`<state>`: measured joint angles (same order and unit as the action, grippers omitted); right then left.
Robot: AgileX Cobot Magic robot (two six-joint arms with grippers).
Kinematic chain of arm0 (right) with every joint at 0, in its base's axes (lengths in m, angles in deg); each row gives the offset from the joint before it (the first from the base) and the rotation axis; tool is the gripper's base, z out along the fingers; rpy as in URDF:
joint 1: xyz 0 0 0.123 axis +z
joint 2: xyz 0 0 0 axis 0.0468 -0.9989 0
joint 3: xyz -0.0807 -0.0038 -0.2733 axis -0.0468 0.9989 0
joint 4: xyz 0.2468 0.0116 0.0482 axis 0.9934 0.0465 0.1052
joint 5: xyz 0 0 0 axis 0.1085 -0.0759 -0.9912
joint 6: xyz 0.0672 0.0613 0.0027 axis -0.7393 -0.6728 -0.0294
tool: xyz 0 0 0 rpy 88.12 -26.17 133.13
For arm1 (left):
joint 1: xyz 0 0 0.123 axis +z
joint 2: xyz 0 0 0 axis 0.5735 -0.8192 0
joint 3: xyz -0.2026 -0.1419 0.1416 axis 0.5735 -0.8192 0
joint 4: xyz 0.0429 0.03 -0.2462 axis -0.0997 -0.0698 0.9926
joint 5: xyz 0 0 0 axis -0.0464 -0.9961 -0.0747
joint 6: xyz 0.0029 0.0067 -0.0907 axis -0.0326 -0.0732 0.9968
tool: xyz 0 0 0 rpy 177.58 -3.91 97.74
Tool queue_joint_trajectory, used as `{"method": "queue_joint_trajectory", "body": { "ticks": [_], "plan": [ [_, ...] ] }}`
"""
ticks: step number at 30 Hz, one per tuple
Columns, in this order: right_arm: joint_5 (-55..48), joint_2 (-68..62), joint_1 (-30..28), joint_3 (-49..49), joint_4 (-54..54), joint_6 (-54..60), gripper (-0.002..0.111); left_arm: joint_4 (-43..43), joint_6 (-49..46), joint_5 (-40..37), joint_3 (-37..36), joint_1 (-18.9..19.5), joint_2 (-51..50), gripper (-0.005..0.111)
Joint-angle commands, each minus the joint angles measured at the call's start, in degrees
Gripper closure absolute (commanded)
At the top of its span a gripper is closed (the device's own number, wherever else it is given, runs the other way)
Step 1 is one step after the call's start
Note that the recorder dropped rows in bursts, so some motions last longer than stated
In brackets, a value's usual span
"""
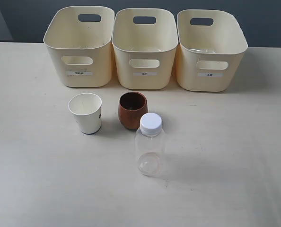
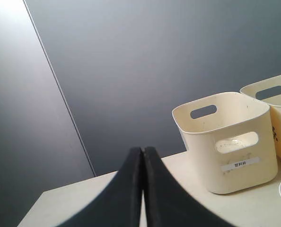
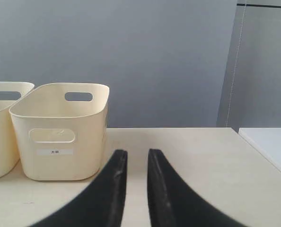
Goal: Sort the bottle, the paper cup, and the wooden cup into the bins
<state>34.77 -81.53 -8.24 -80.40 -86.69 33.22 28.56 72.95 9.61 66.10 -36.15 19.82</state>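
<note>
Nearest the exterior camera stands the bottle (image 1: 149, 145), upright with its white cap on, in the middle of the table (image 1: 235, 156). Just behind it on the left sits the wooden cup (image 1: 132, 109), close enough that they overlap in view; whether they touch I cannot tell. Further left, clearly apart, is the paper cup (image 1: 86, 112), mouth up. All three stand upright, presumably laid out for easy grasping. At the far edge the bins (image 1: 145, 47) form a tight row, open and labelled.

Neither arm shows over the table. The left gripper (image 2: 143, 156) has its fingers pressed together, holding nothing; the right gripper (image 3: 136, 158) shows a narrow gap, also holding nothing. Wide bare table lies near, left and right, so approaches look unobstructed.
</note>
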Motion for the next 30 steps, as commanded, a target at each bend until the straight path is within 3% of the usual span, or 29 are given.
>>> {"method": "queue_joint_trajectory", "body": {
  "ticks": [1, 16, 20, 25, 30],
  "plan": [
    [0.3, 0.2, -0.4, 0.1, 0.0, 0.4, 0.091, 0.0, 0.1, 0.3, -0.1, -0.1, 0.1, 0.107],
    [0.3, 0.2, -0.4, 0.1, 0.0, 0.4, 0.091, 0.0, 0.1, 0.3, -0.1, -0.1, 0.1, 0.107],
    [3.5, 0.2, -0.4, 0.1, 3.1, -0.4, 0.091, 0.0, 0.1, 0.3, -0.1, -0.1, 0.1, 0.107],
    [7.7, 0.2, -0.4, 0.1, 15.5, -5.7, 0.091, 0.0, 0.1, 0.3, -0.1, -0.1, 0.1, 0.107],
    [7.4, 0.2, -0.4, 0.1, 16.9, -5.7, 0.091, 0.0, 0.1, 0.3, -0.1, -0.1, 0.1, 0.107]
  ]
}}
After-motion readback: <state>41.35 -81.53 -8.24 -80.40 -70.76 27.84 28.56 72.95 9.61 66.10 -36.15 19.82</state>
